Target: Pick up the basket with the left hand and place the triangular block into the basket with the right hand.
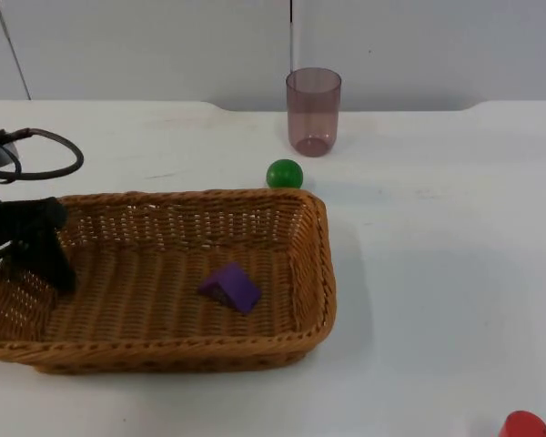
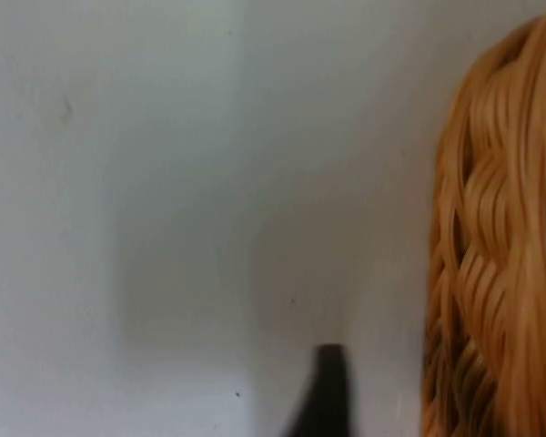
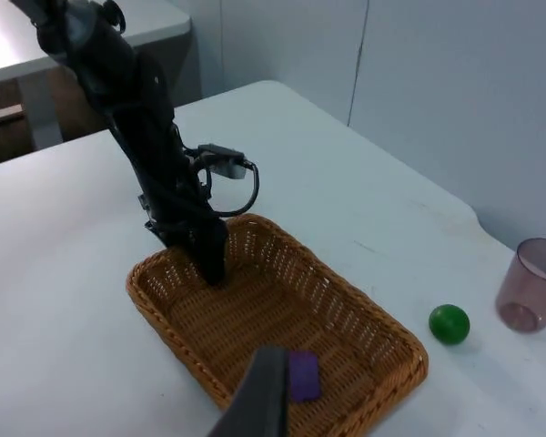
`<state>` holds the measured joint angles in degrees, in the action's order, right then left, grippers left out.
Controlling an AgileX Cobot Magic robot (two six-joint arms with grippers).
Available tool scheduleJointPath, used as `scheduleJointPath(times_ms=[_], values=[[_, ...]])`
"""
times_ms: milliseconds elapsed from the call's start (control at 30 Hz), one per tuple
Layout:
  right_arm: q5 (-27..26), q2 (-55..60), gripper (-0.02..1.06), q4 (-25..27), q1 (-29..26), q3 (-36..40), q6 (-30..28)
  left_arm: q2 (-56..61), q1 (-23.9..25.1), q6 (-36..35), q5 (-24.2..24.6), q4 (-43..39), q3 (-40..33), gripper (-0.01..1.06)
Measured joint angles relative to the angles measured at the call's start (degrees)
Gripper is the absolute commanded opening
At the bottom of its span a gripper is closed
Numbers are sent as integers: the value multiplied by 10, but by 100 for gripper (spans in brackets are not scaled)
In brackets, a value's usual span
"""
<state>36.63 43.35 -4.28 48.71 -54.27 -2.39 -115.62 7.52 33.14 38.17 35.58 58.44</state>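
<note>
- Basket (image 1: 164,346), woven and rectangular, sits in the lower left of the top view on the white counter (image 1: 437,273); its long side runs across the frame.
- Purple triangular block (image 1: 229,288) lies inside the basket on its woven floor, right of the middle, apart from the walls. From the right wrist camera the same block (image 3: 303,375) shows near the basket's closer end wall.
- Left claw (image 1: 45,259) is at the basket's left end in the top view, with a black finger reaching down inside the left wall. The right wrist view shows this claw (image 3: 209,259) planted at the far end of the basket (image 3: 364,328), one finger inside the rim. The left wrist view has the woven wall (image 2: 500,273) right beside a black fingertip (image 2: 326,391). Whether the fingers are pressed onto the wall cannot be told.
- Right claw: one grey-black fingertip (image 3: 259,401) shows above the basket's near end, just beside the block; whether this claw is open or closed cannot be told.
- Green ball (image 1: 285,173) rests just behind the basket's upper right corner.
- Tinted plastic cup (image 1: 313,111) stands upright behind the ball, near the grey wall.
- Red object (image 1: 523,425) sits at the lower right edge of the top view, partly cut off.
</note>
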Motion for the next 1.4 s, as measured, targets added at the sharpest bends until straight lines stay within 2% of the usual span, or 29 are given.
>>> scheduleJointPath(times_ms=[167, 300, 467, 600, 667, 833, 1000, 1200, 1267, 1400], values=[[0, 0, 82, -10, 0, 0, 0, 32, 0, -37, 5, -62, 15, 88], [-1, 0, 82, -26, 0, 0, 1, 143, 0, -65, 3, -110, 27, 88], [-7, 0, 82, -27, 0, 0, 1, 238, 0, -70, -1, -117, 28, 88], [-27, 0, 82, -28, 0, 0, 1, 375, 0, -70, 0, -117, 28, 88], [-31, 0, 82, -28, 0, 0, 1, 394, 0, -70, 1, -117, 28, 88], [-53, 0, 82, -28, 0, 0, 14, 487, 0, -80, 29, -117, 27, 88], [-58, 0, 82, -28, 0, 0, 19, 563, -16, -87, 22, -102, -13, 88], [-56, 0, 82, -28, 0, 0, 27, 672, -74, -87, -15, -102, -86, 88], [-50, 0, 82, -28, 0, 1, 28, 713, -92, -87, -16, -106, -106, 88], [-58, -16, 82, -28, 0, 24, 28, 777, -97, -87, -11, -109, -133, 88]])
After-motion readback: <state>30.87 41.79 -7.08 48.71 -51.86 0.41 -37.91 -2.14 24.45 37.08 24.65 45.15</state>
